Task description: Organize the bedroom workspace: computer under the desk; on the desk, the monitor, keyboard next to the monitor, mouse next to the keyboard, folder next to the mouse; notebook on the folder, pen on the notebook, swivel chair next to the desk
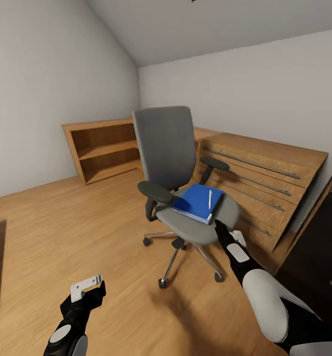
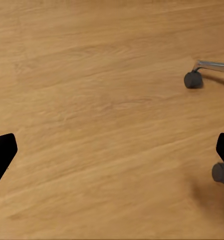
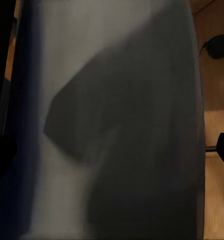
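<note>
Right gripper (image 1: 218, 225) reaches to the swivel chair (image 1: 178, 163) seat edge for the blue folder (image 1: 199, 201); its fingers look apart, as do the left gripper (image 1: 89, 287) fingers, idling low

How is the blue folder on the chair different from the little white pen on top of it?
The folder is bright blue, wide and flat; the pen is white, thin and much smaller. The folder lies straight on the swivel chair seat, while the pen lies on the folder's cover, not touching the seat. The folder has a white edge of pages; the pen looks plain. Both lie flat, and neither is held by a gripper.
</note>
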